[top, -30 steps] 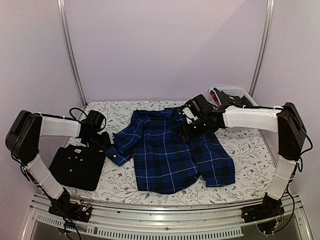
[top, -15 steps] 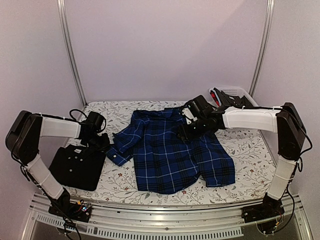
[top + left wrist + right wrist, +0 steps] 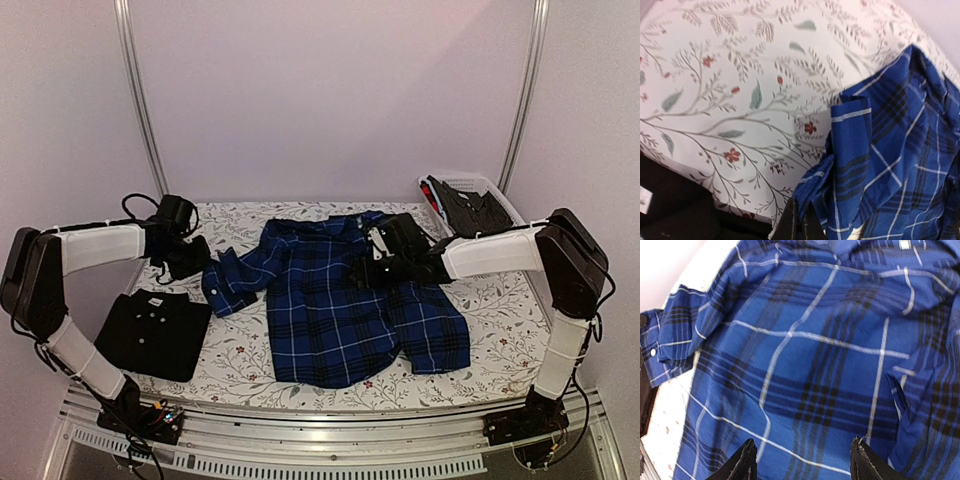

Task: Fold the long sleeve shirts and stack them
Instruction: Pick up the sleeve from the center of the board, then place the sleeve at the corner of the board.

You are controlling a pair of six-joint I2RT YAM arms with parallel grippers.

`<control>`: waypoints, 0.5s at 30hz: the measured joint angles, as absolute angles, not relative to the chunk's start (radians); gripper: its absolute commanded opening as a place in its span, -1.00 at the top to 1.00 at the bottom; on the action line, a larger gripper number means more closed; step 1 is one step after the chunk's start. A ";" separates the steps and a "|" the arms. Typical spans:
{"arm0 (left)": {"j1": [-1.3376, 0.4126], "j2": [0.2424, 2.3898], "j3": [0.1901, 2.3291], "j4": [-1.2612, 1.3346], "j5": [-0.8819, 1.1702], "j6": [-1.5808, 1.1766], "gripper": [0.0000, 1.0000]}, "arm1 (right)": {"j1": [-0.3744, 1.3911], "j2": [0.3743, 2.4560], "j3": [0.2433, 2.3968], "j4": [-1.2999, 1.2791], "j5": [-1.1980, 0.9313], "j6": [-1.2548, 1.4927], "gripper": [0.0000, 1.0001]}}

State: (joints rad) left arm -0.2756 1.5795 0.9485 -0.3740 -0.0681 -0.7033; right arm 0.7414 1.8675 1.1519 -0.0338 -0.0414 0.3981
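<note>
Blue plaid shirt [image 3: 345,310] lies spread at frame centre; the folded black shirt [image 3: 155,335] is seen at lower left. The plaid sleeve [image 3: 850,170] is pinched by the left gripper [image 3: 799,224]; the right gripper [image 3: 802,455] is held spread above the plaid. The cloth is judged light and limp, best taken at cuffs and hems.

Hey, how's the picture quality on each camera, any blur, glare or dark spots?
Top external: evenly lit, no glare, but the black shirt shows little detail. Left wrist: slightly soft, tablecloth pale toward the top. Right wrist: plaid shirt crisp, the fingers dark silhouettes at the bottom.
</note>
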 measured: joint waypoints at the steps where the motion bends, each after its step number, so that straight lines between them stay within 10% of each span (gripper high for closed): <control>1: -0.252 1.553 0.970 -0.386 -0.070 -0.696 1.00 | 0.746 1.868 1.150 -0.018 -0.045 0.411 -0.25; 15: 0.139 1.492 1.181 -0.489 -0.018 -0.575 1.00 | 0.771 1.887 1.201 0.144 -0.064 0.432 -0.32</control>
